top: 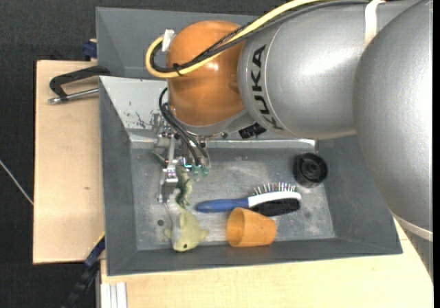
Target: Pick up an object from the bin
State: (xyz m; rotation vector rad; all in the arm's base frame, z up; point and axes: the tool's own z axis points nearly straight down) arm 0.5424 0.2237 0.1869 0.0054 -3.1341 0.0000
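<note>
The tool (pixel 175 177), grip unreadable, sits above a yellow-green toy (pixel 185 232) stretched toward the near wall (pixel 240 258).

This looked like a robotics laboratory, not a home or a shop. A big silver industrial arm (pixel 330 73) carried the maker's name KUKA (pixel 258 86), with an orange cover (pixel 203 80) at its wrist and a yellow cable (pixel 289 7) looped along it. Below it stood a grey metal bin (pixel 113 162) with sloped walls. Inside lay unrelated test things: a blue-handled brush (pixel 254 201), an orange cup (pixel 251 229), a black round part (pixel 309 168) and a small yellowish toy (pixel 184 231). Dark floor covering (pixel 48 11) surrounded the set-up.
</note>
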